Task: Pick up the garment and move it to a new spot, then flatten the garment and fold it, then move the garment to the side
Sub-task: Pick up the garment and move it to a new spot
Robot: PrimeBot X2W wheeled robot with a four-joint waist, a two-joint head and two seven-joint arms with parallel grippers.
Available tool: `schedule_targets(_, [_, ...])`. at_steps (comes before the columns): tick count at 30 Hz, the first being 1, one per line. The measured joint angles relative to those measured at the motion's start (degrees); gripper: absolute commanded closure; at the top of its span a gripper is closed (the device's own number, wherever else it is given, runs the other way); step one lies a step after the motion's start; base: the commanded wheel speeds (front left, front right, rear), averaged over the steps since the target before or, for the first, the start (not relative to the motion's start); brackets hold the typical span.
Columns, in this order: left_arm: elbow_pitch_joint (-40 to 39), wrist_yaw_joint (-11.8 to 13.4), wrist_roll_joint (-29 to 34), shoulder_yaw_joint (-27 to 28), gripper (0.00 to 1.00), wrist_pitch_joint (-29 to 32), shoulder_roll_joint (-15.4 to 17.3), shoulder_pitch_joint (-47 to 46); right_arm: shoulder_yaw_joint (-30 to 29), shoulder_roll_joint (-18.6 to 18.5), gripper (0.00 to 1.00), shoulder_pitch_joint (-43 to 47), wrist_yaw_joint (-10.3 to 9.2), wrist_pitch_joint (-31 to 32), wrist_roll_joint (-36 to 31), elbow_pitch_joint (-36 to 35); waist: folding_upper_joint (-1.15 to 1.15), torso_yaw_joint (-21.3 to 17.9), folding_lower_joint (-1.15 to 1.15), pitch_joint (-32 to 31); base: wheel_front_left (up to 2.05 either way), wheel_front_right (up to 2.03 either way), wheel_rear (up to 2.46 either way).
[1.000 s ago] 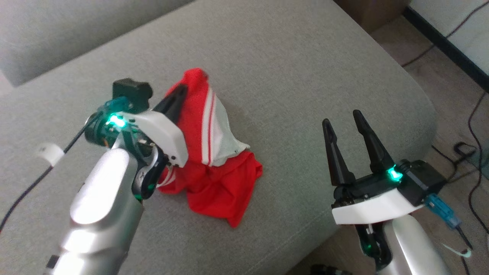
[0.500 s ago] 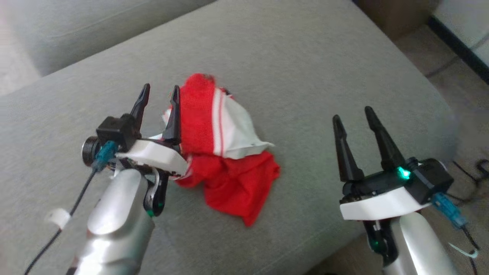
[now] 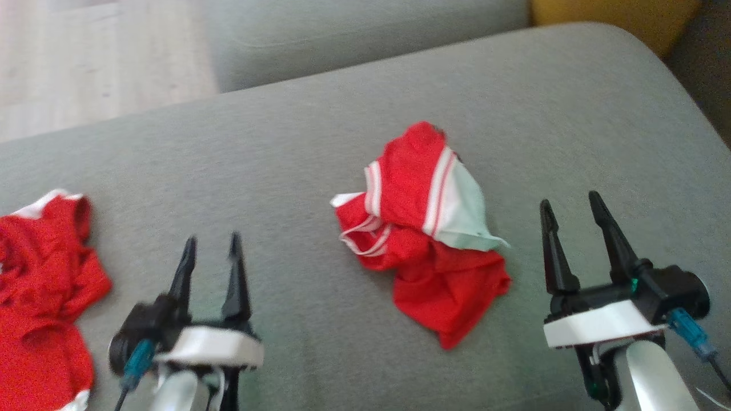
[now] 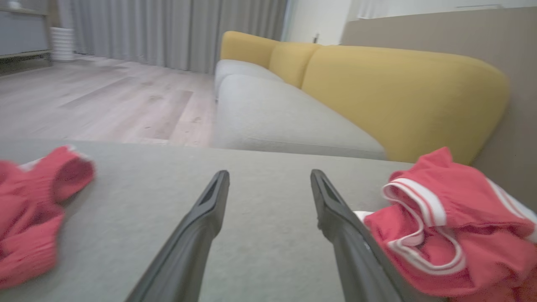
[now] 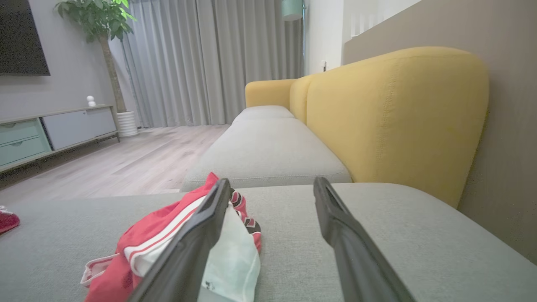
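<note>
Your grey sofa cushion point(image 3: 320, 148) carries the crumpled red-and-white garment point(image 3: 425, 240) at its middle, lying loose. Your left gripper point(image 3: 212, 238) stands to its left, fingers spread and empty. Your right gripper point(image 3: 570, 200) sits just right of it, likewise spread. Another red garment point(image 3: 43, 274) lies at the left edge.

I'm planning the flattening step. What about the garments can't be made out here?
Crumpled red-and-white fabric garment: its underside and inner folds, hidden by its own bunching in the head view.
Second red fabric garment: cut off by the head view's left and bottom edges.
Left gripper: blurred in the head view.
Right wrist view: a dark finger covers part of the crumpled garment.
</note>
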Motion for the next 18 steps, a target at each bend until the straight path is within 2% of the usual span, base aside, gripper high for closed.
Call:
schedule_targets(5, [-0.04, 0.11, 2.08, 2.98, 0.0, 0.0, 0.04, 5.89, -0.68, 0.07, 0.0, 1.37, 0.0, 0.0, 0.57, 3.49, 0.0, 4.39, 0.0, -1.74, 0.0, 0.0, 0.0])
schedule_targets(10, [-0.68, -0.01, 3.34, 6.44, 0.0, 0.0, -0.03, 9.25, -0.36, 0.13, 0.0, 2.56, 0.0, 0.0, 0.58, 6.02, 0.0, 6.3, 0.0, -2.97, 0.0, 0.0, 0.0])
schedule_targets(18, [-2.88, -3.82, 6.75, 11.06, 0.0, 0.01, -1.04, 14.15, -0.3, 0.53, 0.0, 3.22, 0.0, 0.0, 0.59, 8.17, 0.0, 7.02, 0.0, -4.25, 0.0, 0.0, 0.0])
